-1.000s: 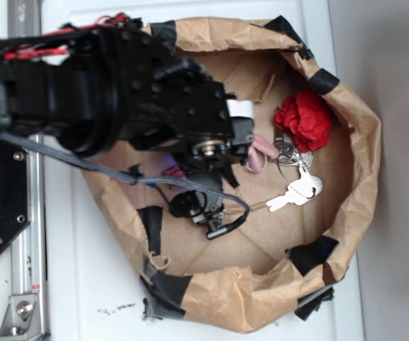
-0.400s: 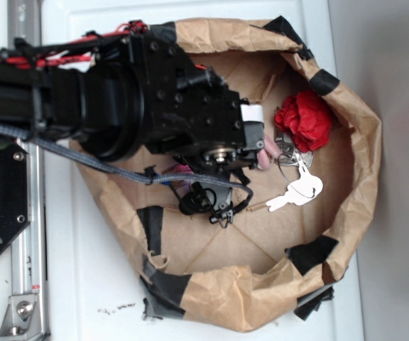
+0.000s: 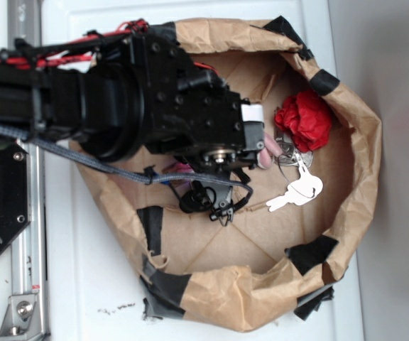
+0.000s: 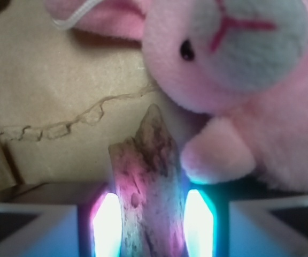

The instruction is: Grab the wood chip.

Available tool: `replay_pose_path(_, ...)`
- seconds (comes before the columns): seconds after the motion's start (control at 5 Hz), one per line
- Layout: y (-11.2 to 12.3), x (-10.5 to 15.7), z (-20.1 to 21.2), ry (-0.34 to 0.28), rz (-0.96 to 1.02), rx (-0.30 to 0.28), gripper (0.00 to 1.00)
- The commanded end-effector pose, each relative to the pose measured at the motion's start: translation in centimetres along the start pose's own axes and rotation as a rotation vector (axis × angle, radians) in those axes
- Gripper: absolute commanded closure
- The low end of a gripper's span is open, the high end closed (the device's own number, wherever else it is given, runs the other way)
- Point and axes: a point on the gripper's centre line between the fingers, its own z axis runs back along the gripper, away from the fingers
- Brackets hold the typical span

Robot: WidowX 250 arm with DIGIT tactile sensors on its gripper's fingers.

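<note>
Brown wood chip between claw fingers

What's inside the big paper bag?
Inside the paper bag: a red crumpled ball, silver keys, a pink plush bunny and the wood chip. The arm covers the rest.

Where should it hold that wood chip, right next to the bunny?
Across its narrow width at the near end, where the wood chip lies between the glowing fingers. It is long and thin, pointing away, and the bunny crowds its far right side, so coming from the near end looks safest.
</note>
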Motion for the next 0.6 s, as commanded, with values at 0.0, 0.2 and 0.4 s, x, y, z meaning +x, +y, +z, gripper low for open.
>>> replay_pose_path(0.0, -0.3, -0.2, 6.0, -0.087, -0.174, -0.001, 1.00)
replay_pose_path(0.2, 0.0, -0.1, 11.0, -0.118, -0.133, -0.095, 1.00)
replay_pose_path(0.4, 0.5, 0.2, 16.0, -0.107, -0.113, -0.137, 1.00)
